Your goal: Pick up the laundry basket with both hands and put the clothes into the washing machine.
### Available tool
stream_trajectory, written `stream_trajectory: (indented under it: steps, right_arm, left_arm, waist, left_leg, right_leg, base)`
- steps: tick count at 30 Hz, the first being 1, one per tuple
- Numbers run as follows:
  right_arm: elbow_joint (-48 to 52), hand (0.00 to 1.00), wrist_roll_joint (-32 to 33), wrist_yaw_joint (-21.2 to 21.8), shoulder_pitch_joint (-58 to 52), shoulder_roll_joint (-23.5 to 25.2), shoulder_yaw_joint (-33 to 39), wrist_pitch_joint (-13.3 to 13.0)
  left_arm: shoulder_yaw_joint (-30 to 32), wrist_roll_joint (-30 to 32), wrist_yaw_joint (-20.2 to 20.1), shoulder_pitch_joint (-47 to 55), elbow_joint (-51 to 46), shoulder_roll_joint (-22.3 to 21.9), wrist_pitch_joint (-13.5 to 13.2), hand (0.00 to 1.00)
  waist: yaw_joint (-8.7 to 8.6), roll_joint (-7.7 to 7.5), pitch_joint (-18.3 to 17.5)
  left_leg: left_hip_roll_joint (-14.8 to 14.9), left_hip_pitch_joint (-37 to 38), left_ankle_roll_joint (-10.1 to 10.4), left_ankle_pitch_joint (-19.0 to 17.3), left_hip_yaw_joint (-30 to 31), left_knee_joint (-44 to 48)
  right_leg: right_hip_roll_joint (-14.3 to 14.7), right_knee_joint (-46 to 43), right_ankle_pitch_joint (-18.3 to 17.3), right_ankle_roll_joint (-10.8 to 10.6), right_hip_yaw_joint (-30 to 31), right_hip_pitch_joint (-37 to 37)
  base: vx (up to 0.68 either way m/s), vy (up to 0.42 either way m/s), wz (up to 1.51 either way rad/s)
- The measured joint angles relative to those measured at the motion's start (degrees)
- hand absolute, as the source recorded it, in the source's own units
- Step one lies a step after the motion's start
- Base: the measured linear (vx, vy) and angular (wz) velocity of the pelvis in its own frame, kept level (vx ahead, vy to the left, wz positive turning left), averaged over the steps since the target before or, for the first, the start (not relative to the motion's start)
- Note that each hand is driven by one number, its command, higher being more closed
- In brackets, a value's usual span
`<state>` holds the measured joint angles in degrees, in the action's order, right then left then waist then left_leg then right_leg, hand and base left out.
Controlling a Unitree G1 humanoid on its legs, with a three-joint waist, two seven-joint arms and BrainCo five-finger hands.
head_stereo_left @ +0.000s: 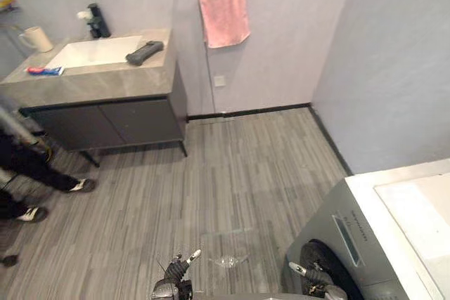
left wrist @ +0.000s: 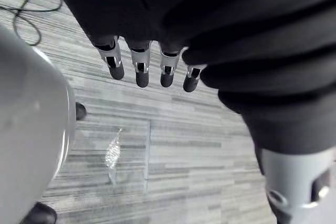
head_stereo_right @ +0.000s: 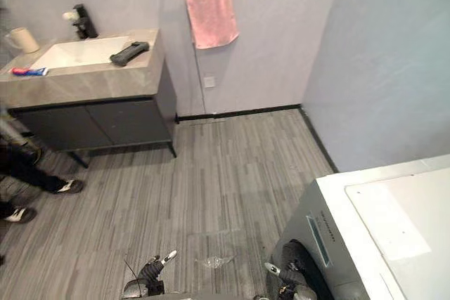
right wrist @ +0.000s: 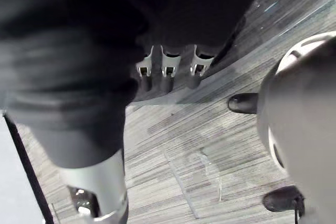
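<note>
Your left hand and right hand sit at the frame's bottom edge, fingers straight and empty; the washing machine fills the lower right.

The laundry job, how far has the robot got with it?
Hard to say. Both hands, left and right, hang open over bare floor, holding nothing. The washing machine stands at the robot's right. This fits either before fetching the basket or after loading.
</note>
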<state>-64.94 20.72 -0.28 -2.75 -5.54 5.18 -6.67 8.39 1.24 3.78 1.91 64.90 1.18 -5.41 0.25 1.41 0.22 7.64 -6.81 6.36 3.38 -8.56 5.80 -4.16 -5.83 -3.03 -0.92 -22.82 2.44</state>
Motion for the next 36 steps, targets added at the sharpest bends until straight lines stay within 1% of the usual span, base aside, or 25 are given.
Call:
stream_trajectory:
  steps: [1, 2, 3, 5, 6, 9, 11, 12, 13, 14, 15, 16, 17, 18, 19, 21, 22, 23, 24, 25, 26, 28, 29, 32, 36]
  right_arm:
    - [-0.01, 0.0, 0.88, -0.01, -0.4, 0.13, 1.05, -0.07]
    - [0.08, 0.0, 1.33, -0.02, -0.45, 0.43, 1.74, -0.39]
    - [0.08, 0.0, 1.33, -0.12, -0.33, 0.6, 1.74, -0.47]
    - [0.22, 0.0, 1.27, -0.65, -0.27, 1.17, 1.39, -0.71]
    - [1.04, 0.0, 1.25, -0.64, -0.39, 1.06, 1.27, -0.78]
    - [1.56, 0.0, 1.24, -0.66, -1.09, 0.83, 1.08, -0.96]
    - [1.55, 0.0, 1.17, -0.66, -1.18, 0.63, 1.09, -0.88]
    - [1.55, 0.0, 0.9, -0.66, -1.41, 1.14, 1.1, -0.75]
    - [1.63, 0.0, 0.58, -0.67, -1.52, 1.36, 1.11, -0.75]
    - [2.07, 0.0, 0.26, -0.67, -2.17, 1.53, 1.07, -0.69]
    - [2.41, 0.0, 0.08, -0.69, -2.59, 1.77, 0.95, -0.66]
    - [2.54, 0.0, 0.06, -0.64, -2.44, 1.87, 0.57, -0.74]
    - [2.74, 0.0, 0.04, -0.62, -1.97, 2.13, 0.01, -0.76]
    - [2.8, 0.0, 0.09, -0.69, -1.48, 2.04, -0.62, -0.81]
    - [2.8, 0.0, 0.06, -0.65, -0.8, 2.18, -1.09, -0.84]
    - [2.79, 0.0, 0.07, -0.68, -0.13, 2.67, -1.19, -0.87]
    - [2.8, 0.0, 0.08, -0.66, 0.34, 3.33, -1.2, -0.95]
    - [2.71, 0.0, 0.1, -0.68, 0.5, 3.33, -1.07, -0.98]
    - [2.54, 0.0, 0.11, -0.7, 0.75, 2.59, -0.52, -1.0]
    - [2.2, 0.0, 0.12, -0.77, 1.23, 2.07, -0.44, -1.02]
    - [2.07, 0.0, 0.15, -0.75, 1.34, 1.45, -0.28, -1.01]
    - [1.18, 0.0, 0.13, -0.49, 1.26, 1.17, -0.16, -0.9]
    - [0.71, 0.0, 0.13, 0.08, 1.18, 1.42, 0.02, -0.74]
    - [-0.12, 0.0, 0.14, 0.4, 1.33, 1.77, 0.94, -0.82]
    - [-3.06, 0.0, -0.1, 0.42, 1.29, 1.7, 2.42, -0.78]
  left_arm:
    - [0.14, 1.26, -0.05, 1.11, 0.32, 0.52, 0.03, 0.0]
    - [1.51, 1.73, -0.06, 1.62, 0.4, 1.14, 0.13, 0.0]
    - [4.29, 1.71, -0.02, 1.66, 0.34, 0.99, 0.22, 0.0]
    - [9.06, 1.84, 0.02, 2.35, 0.22, 0.62, 0.23, 0.0]
    - [9.94, 1.98, 0.02, 2.67, 0.25, 0.35, 0.25, 0.0]
    - [10.09, 3.21, -0.05, 3.16, 0.3, -0.47, 0.22, 0.0]
    - [9.3, 3.47, -0.05, 3.1, 0.2, -0.9, 0.17, 0.0]
    - [7.82, 3.45, -0.03, 2.46, 0.16, -0.52, 0.1, 0.0]
    - [6.86, 3.46, -0.04, 2.04, 0.13, -0.07, 0.09, 0.0]
    - [4.43, 3.37, 0.07, 1.63, -0.1, 0.73, 0.07, 0.0]
    - [1.86, 3.26, 0.03, 1.61, -0.25, 1.27, 0.01, 0.0]
    - [0.51, 3.19, 0.06, 1.49, -0.17, 1.84, -0.04, 0.0]
    - [-0.59, 3.09, 0.09, 1.1, -0.12, 2.31, -0.02, 0.0]
    - [-1.47, 2.9, 0.12, 0.57, -0.23, 2.41, -0.11, 0.0]
    - [-1.63, 2.9, 0.1, 0.2, -0.35, 2.32, -0.18, 0.0]
    - [-1.62, 2.84, 0.11, -0.2, -0.27, 2.55, -0.18, 0.0]
    - [-1.74, 2.77, 0.03, -0.69, -0.14, 2.74, -0.18, 0.0]
    - [-1.93, 2.75, -0.01, -0.7, -0.03, 2.91, -0.18, 0.0]
    - [-1.98, 2.7, -0.01, -0.8, 0.43, 2.51, -0.23, 0.0]
    - [-1.92, 2.7, -0.05, -0.86, 0.45, 2.04, -0.27, 0.0]
    - [-1.26, 2.71, -0.02, -0.82, 0.72, 1.17, -0.23, 0.0]
    - [-0.26, 2.71, -0.05, -0.64, 1.71, 0.6, -0.15, 0.0]
    - [0.91, 2.59, -0.06, -0.64, 2.17, 0.64, -0.08, 0.0]
    - [1.01, 1.65, -0.2, -0.71, 2.16, 0.74, -0.06, 0.0]
    - [1.12, 0.84, -1.1, -0.65, 2.52, 1.04, 0.04, 0.0]
  waist:
    - [0.14, 1.28, -0.43]
    - [-0.16, 0.65, -0.13]
    - [-0.09, -0.08, 0.01]
    - [0.62, -0.35, 0.45]
    - [0.48, -0.21, 0.43]
    - [-0.24, 0.29, -0.31]
    - [-1.09, 0.48, -0.56]
    - [-1.05, -0.25, -0.65]
    - [-1.02, -1.07, -0.48]
    - [-1.14, -1.71, 0.18]
    - [-1.59, -3.02, 0.32]
    - [-1.81, -3.21, 0.46]
    - [-2.75, -3.63, 0.51]
    - [-2.77, -2.67, 0.91]
    - [-2.57, -3.43, 1.15]
    - [-2.7, -3.91, 1.41]
    - [-3.04, -4.5, 1.69]
    - [-3.18, -4.74, 1.62]
    - [-3.2, -4.22, 1.56]
    - [-2.94, -3.06, 1.84]
    - [-3.01, -1.91, 1.6]
    - [-2.96, -0.96, 1.31]
    - [-2.99, -0.99, 1.25]
    - [-2.94, -1.22, 1.2]
    - [-2.92, -1.52, 0.8]
  left_leg:
    - [0.26, 1.06, -2.04, -1.28, 0.46, -4.27]
    - [-0.42, -0.16, -2.25, -1.61, 1.85, -4.69]
    - [-0.72, -0.29, -2.24, -1.61, 2.33, -4.53]
    - [-0.89, 0.65, -2.28, -1.56, 0.37, -4.94]
    - [-1.27, 1.17, -2.29, -1.56, 0.1, -5.03]
    - [-1.97, 2.08, -2.29, -1.58, -0.04, -6.42]
    - [-3.28, 2.33, -2.31, -1.61, 0.54, -8.28]
    - [-4.73, 3.22, -2.99, -2.09, 0.59, -10.08]
    - [-5.78, 3.66, -4.22, -2.32, 0.48, -8.47]
    - [-7.36, 3.98, -6.23, -4.25, 0.31, -5.19]
    - [-8.3, 5.02, -6.45, -5.02, 1.2, -4.96]
    - [-8.74, 5.33, -6.6, -5.14, 1.91, -5.17]
    - [-8.68, 5.88, -6.79, -5.04, 2.88, -5.59]
    - [-7.96, 6.4, -7.11, -4.79, 3.08, -5.81]
    - [-7.35, 6.5, -7.18, -4.75, 3.12, -5.77]
    - [-6.76, 6.49, -6.74, -4.81, 3.38, -5.76]
    - [-6.06, 6.41, -5.43, -4.97, 3.72, -5.49]
    - [-6.19, 6.4, -4.89, -5.3, 4.13, -5.28]
    - [-5.27, 6.67, -4.37, -5.65, 4.42, -5.13]
    - [-4.55, 6.7, -3.77, -6.05, 4.45, -5.11]
    - [-3.74, 6.67, -3.7, -6.06, 4.44, -5.48]
    - [-2.86, 7.1, -3.0, -6.11, 4.49, -5.91]
    - [-2.25, 7.73, -2.82, -6.08, 4.79, -5.92]
    - [-1.66, 8.15, -2.25, -6.43, 5.31, -6.07]
    - [-1.94, 8.66, -2.24, -6.43, 5.48, -7.0]
  right_leg:
    - [1.57, -0.45, -0.59, -0.18, 0.48, 0.9]
    - [2.8, -1.25, -0.76, -0.7, 5.54, 2.3]
    - [2.93, -2.06, -0.64, -0.06, 7.41, 3.25]
    - [2.04, -4.81, -1.67, 0.25, 9.98, 4.82]
    - [1.84, -5.69, -2.38, 0.09, 10.74, 4.98]
    - [1.29, -5.92, -2.74, -0.07, 12.27, 5.29]
    - [1.0, -6.49, -3.63, -1.05, 13.23, 6.2]
    - [-0.29, -8.66, -5.19, -2.12, 13.5, 7.32]
    - [-1.52, -10.53, -6.27, -3.09, 13.65, 8.0]
    - [-3.0, -14.51, -8.59, -6.34, 13.57, 8.1]
    - [-4.3, -20.38, -10.2, -6.87, 14.1, 9.25]
    - [-4.6, -23.39, -9.57, -6.01, 15.28, 10.3]
    - [-4.85, -27.53, -8.46, -5.35, 16.89, 12.3]
    - [-4.65, -29.56, -8.83, -3.76, 18.08, 14.25]
    - [-4.25, -27.08, -9.22, -3.04, 18.54, 15.01]
    - [-3.54, -23.03, -8.87, -2.9, 19.41, 14.78]
    - [-1.46, -11.69, -5.66, -3.13, 23.35, 13.31]
    - [-0.98, -8.65, 0.2, -3.32, 25.08, 11.81]
    - [-0.32, -7.7, 1.3, -2.91, 24.92, 10.98]
    - [0.29, -7.08, 1.2, -2.76, 24.51, 10.78]
    - [1.12, -5.86, 1.47, -2.37, 24.39, 10.4]
    - [2.34, -3.1, 2.19, -1.63, 23.84, 8.69]
    - [2.88, -1.68, 2.37, -1.36, 23.1, 7.12]
    - [3.37, -0.1, 2.58, -1.05, 22.21, 5.59]
    - [3.05, 1.36, 3.09, -1.28, 21.48, 4.57]
  base:
    - [-0.09, 0.087, 0.37]
    - [-0.09, 0.084, 0.3]
    - [-0.04, 0.063, 0.04]
    - [-0.04, 0.058, -0.39]
    - [-0.07, 0.046, -0.42]
    - [0.0, 0.061, -0.17]
    - [0.05, 0.061, 0.04]
    - [0.1, 0.078, 0.1]
    - [0.16, 0.084, 0.21]
    - [0.19, 0.065, 0.28]
    - [0.17, 0.04, 0.32]
    - [0.12, 0.02, 0.39]
    - [0.17, 0.002, 0.41]
    - [0.21, -0.009, 0.3]
    - [0.21, -0.032, 0.14]
    - [0.12, -0.087, 0.07]
    - [0.14, -0.126, 0.13]
    - [0.18, -0.142, 0.08]
    - [0.21, -0.16, 0.02]
    - [0.2, -0.148, -0.08]
    - [0.11, -0.088, -0.07]
    - [0.15, -0.082, -0.01]
    - [0.2, -0.105, 0.11]
    - [0.09, -0.037, 0.15]
    - [0.03, 0.034, 0.09]
